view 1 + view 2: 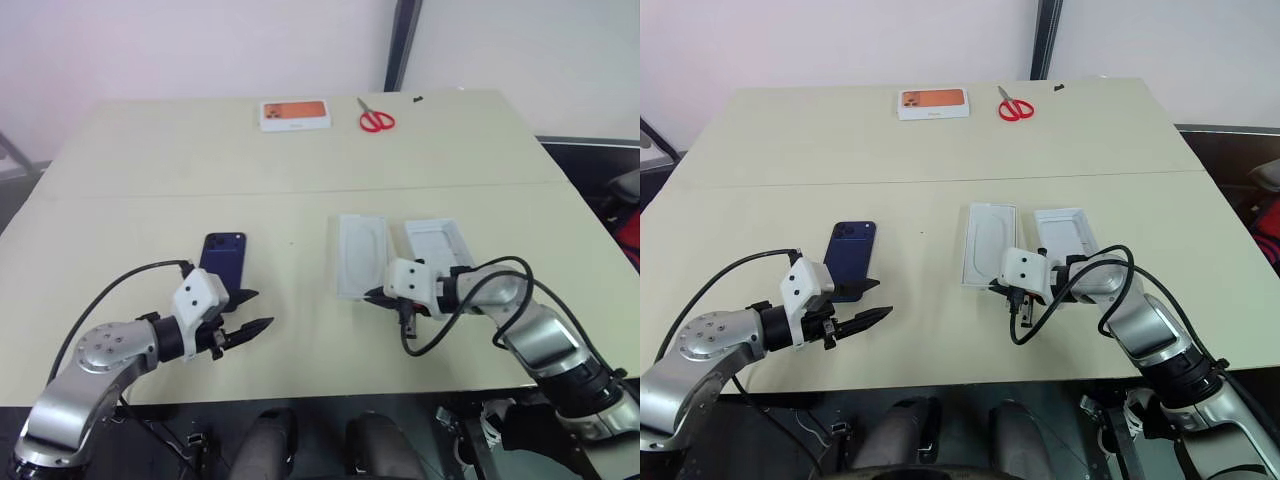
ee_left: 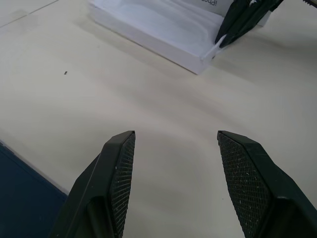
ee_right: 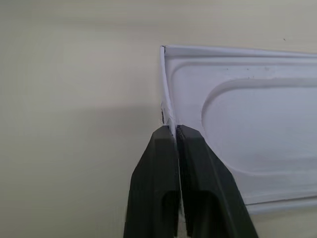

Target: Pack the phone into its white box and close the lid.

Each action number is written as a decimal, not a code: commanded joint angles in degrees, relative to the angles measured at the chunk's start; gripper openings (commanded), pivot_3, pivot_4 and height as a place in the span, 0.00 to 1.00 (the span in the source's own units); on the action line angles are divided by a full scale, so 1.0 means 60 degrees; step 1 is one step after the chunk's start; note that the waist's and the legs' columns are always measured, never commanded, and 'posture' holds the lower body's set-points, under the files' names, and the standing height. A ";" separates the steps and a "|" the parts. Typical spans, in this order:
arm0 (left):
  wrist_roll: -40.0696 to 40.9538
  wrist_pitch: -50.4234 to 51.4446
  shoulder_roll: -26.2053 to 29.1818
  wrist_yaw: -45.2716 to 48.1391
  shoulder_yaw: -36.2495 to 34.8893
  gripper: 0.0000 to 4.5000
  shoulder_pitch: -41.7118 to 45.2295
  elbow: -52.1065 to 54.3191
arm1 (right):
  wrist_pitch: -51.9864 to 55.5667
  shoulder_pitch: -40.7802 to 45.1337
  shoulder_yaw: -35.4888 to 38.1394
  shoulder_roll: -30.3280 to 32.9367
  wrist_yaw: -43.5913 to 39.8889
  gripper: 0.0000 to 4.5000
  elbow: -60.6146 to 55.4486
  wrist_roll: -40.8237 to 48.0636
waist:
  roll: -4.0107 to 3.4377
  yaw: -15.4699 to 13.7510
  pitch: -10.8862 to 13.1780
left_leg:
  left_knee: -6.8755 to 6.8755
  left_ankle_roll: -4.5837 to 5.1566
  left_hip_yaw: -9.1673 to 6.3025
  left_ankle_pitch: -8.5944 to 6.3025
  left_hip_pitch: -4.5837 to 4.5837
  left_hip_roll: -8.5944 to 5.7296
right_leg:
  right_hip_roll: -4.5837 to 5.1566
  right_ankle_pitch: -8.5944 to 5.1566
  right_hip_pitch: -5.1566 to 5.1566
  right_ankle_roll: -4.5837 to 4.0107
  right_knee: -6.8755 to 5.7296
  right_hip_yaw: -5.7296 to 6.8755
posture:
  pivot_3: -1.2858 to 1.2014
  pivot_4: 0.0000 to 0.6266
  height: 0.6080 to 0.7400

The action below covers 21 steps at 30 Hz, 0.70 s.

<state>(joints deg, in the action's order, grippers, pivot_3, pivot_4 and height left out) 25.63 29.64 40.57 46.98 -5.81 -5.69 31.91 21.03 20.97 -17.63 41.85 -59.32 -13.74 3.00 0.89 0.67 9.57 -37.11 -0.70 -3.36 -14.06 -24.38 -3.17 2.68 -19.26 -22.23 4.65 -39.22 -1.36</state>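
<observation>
The right gripper (image 3: 176,131) is pinching the white box's (image 1: 361,254) near rim, seemingly repositioning it, while the open left gripper (image 1: 249,314) is waiting beside the phone (image 1: 224,258).

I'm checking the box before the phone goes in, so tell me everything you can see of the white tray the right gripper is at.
The white tray is a shallow rectangular box, cardboard by its look, with a thin raised rim and a rounded recess moulded into its floor. It is empty and lies flat on the table, lengthwise away from the robot, just left of the lid. The right gripper is shut on the rim at its near edge, about midway along.
</observation>
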 commanded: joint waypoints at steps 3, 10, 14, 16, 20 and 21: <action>0.0095 -0.0144 0.0115 -0.0149 -0.0623 0.62 -0.0276 0.0186 | 0.0022 0.0095 -0.0490 -0.0397 -0.0152 0.01 -0.0797 0.0053 | 0.0000 0.0011 0.0000 | 0.0001 0.0000 0.0000 0.0000 0.0000 0.0001 | -0.0001 0.0000 -0.0002 0.0000 -0.0001 0.0000 | 0.52 0.24 1.00; 0.0126 -0.0123 0.0131 -0.0191 -0.0986 0.62 -0.0548 0.0200 | 0.0144 0.0347 -0.0979 -0.0934 0.0087 0.01 -0.0732 -0.0334 | 0.0000 -0.0017 0.0000 | -0.0004 0.0000 -0.0001 0.0000 0.0000 0.0000 | 0.0000 0.0000 0.0000 0.0000 0.0000 0.0001 | 0.52 0.24 1.00; 0.0139 -0.0086 0.0112 -0.0250 -0.1162 0.62 -0.0698 0.0267 | 0.0432 0.0398 -0.0886 -0.0940 -0.0275 0.01 -0.0880 0.0149 | 0.0000 -0.0010 0.0000 | -0.0004 -0.0001 -0.0001 0.0000 0.0000 0.0000 | 0.0000 0.0000 0.0002 0.0000 0.0002 0.0001 | 0.52 0.24 1.00; 0.0148 -0.0059 0.0095 -0.0314 -0.1269 0.62 -0.0767 0.0265 | 0.0600 0.0431 -0.0703 -0.0956 -0.0424 0.23 -0.1045 0.0504 | -0.0001 -0.0008 0.0000 | -0.0001 -0.0001 -0.0001 0.0000 0.0000 0.0000 | 0.0000 0.0000 0.0000 0.0000 0.0002 0.0002 | 0.52 0.24 1.00; 0.0328 0.0122 -0.0017 -0.0575 -0.1641 0.62 -0.0803 0.0233 | 0.0997 0.0892 -0.0005 -0.1404 -0.0049 0.69 -0.1005 0.1159 | -0.0001 -0.0005 0.0000 | -0.0001 -0.0001 -0.0002 -0.0001 0.0000 0.0000 | 0.0000 0.0000 0.0000 0.0000 0.0001 0.0001 | 0.52 0.24 1.00; 0.0503 0.0350 -0.0066 -0.0739 -0.1817 0.62 -0.0733 0.0198 | 0.1323 0.1159 0.0262 -0.1617 0.0053 0.79 -0.0962 0.1491 | -0.0001 -0.0004 0.0000 | -0.0001 -0.0001 -0.0001 -0.0001 0.0000 0.0000 | 0.0000 0.0000 0.0000 0.0000 0.0001 0.0001 | 0.52 0.24 1.00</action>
<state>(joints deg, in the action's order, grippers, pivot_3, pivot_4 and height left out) 26.86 30.55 40.42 43.83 -13.63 -10.59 31.92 27.08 25.27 -20.00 33.58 -60.11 -17.58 8.49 0.89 0.65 9.58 -37.11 -0.71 -3.37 -14.06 -24.38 -3.17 2.68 -19.26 -22.24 4.65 -39.22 -1.35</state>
